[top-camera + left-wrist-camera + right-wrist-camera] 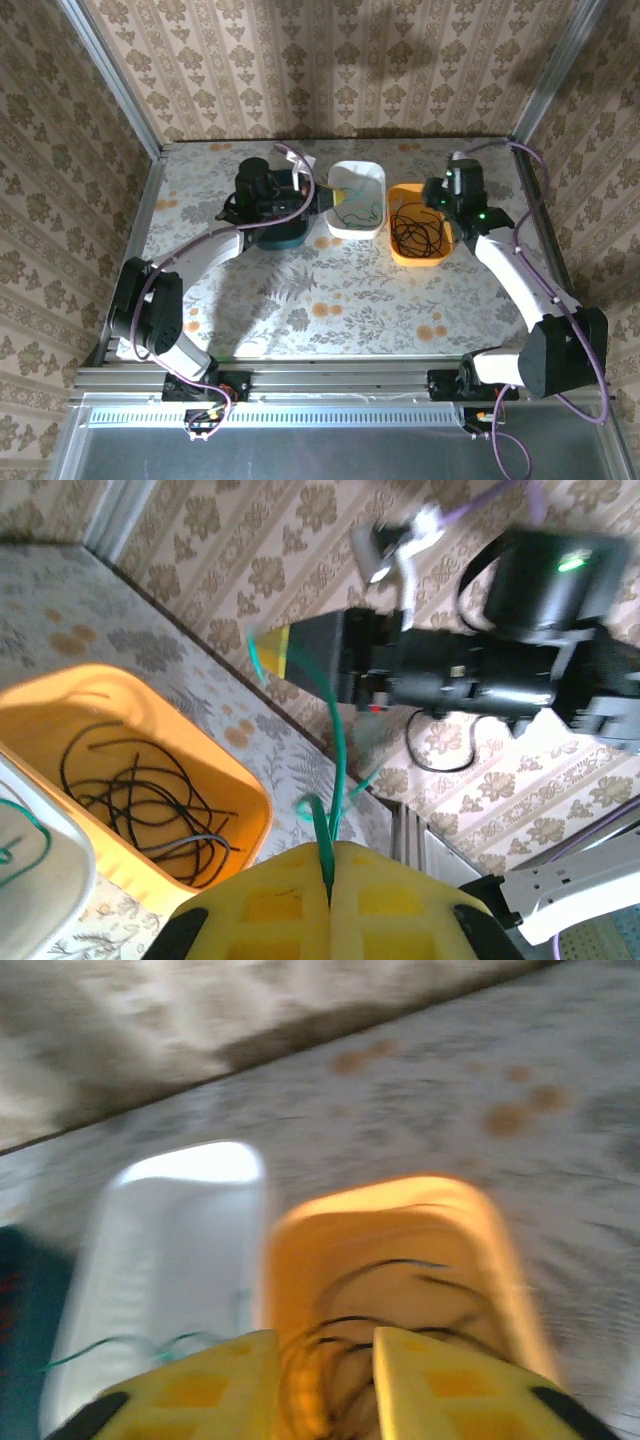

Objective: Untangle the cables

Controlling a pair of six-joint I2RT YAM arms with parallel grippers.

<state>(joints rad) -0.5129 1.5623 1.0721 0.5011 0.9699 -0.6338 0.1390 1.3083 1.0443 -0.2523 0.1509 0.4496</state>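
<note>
From high above the near edge we look steeply down on the whole table [350, 300], every edge in frame. Our left wrist camera rides behind the left gripper [328, 858], low and close, facing the right edge across the orange tray [150, 705]. Our right wrist camera (badly blurred) rides behind the right gripper [325, 1350], close over that tray, facing the far edge. All three views share the orange tray and the white tray [357, 233].

Left tray [282, 240], middle tray [357, 232] and right tray [415, 260] in a row, cables [418, 228] in the latter two.
</note>
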